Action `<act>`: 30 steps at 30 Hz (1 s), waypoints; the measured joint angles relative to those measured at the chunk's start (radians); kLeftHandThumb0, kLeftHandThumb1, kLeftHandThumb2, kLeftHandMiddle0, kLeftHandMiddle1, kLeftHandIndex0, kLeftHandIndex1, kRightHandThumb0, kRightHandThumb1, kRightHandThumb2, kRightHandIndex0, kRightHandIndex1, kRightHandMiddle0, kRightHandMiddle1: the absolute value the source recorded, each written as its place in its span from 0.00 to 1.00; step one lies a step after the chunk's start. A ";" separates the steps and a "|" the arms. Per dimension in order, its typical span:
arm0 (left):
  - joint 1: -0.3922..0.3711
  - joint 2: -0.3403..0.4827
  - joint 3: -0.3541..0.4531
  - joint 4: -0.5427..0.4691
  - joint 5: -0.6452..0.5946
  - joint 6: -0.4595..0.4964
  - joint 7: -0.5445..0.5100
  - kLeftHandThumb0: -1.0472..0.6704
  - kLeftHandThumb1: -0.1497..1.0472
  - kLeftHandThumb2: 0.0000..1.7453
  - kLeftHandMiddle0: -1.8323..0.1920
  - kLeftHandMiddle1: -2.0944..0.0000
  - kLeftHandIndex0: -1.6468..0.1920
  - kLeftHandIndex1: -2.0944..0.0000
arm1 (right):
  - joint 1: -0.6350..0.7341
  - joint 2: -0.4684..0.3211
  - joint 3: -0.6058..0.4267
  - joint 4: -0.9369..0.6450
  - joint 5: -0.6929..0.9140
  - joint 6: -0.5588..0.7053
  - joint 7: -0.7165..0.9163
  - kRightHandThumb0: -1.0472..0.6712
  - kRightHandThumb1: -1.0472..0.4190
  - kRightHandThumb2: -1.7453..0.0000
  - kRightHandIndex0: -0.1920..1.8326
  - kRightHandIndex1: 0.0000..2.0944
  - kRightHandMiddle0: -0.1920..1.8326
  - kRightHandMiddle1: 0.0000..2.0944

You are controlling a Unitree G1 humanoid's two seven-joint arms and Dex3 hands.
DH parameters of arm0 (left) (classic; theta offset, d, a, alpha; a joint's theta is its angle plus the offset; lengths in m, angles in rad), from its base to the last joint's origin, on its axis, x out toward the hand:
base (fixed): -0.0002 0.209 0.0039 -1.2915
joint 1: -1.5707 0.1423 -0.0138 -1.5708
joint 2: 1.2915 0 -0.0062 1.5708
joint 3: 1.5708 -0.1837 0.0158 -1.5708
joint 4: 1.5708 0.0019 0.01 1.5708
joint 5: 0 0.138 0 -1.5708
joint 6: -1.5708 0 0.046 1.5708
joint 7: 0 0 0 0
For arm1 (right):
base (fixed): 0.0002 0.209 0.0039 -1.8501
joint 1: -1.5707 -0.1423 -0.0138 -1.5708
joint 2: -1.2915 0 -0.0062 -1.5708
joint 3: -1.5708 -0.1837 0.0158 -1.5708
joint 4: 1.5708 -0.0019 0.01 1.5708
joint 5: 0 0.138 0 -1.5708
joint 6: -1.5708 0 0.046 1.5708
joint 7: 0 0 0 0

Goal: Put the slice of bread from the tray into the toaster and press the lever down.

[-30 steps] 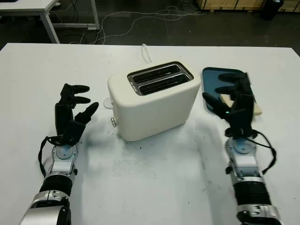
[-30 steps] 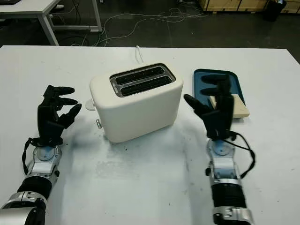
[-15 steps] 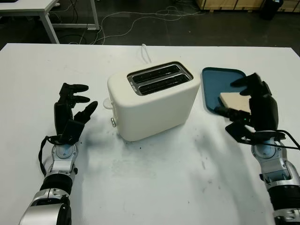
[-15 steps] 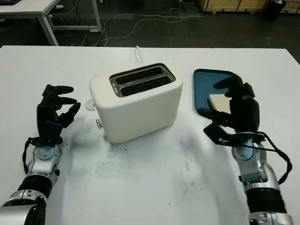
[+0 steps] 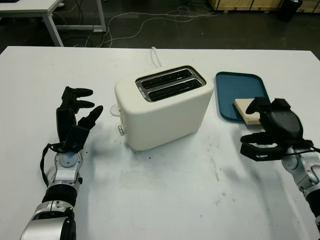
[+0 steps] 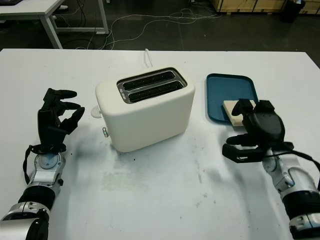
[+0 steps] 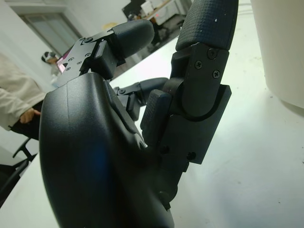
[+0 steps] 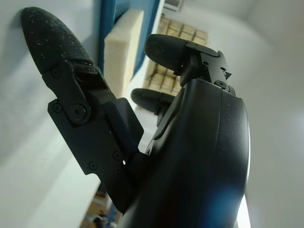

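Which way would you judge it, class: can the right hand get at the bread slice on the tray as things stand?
Probably yes. The right hand is open, just at the near edge of the blue tray, and the bread slice lies at that near end with nothing between them. The toaster stands off to the side.

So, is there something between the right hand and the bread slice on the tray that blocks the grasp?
Nothing visible blocks it. The right hand, open, is at the near corner of the blue tray, its fingers next to the bread slice. The toaster stands apart beside the tray. The left hand is far off.
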 measured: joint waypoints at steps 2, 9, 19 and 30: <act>0.000 0.000 0.000 -0.001 -0.003 0.003 -0.005 0.00 0.89 0.09 0.72 0.29 0.76 0.33 | -0.018 -0.002 0.019 0.029 -0.014 0.025 -0.036 0.07 0.35 0.99 0.09 0.83 0.09 0.83; 0.000 0.000 0.000 -0.003 -0.004 0.010 -0.008 0.00 0.89 0.10 0.73 0.29 0.77 0.33 | -0.058 0.003 0.071 0.189 -0.043 0.094 -0.227 0.15 0.71 0.14 0.09 0.83 0.09 0.82; 0.000 0.000 -0.001 -0.005 -0.001 0.012 -0.007 0.00 0.89 0.10 0.73 0.28 0.77 0.32 | -0.176 0.034 0.156 0.416 -0.042 0.076 -0.336 0.01 0.56 0.04 0.09 0.83 0.09 0.79; 0.000 0.001 -0.001 -0.005 -0.001 0.011 -0.008 0.00 0.89 0.09 0.73 0.28 0.77 0.31 | -0.279 0.054 0.235 0.574 -0.038 0.005 -0.333 0.00 0.35 0.16 0.09 0.83 0.09 0.83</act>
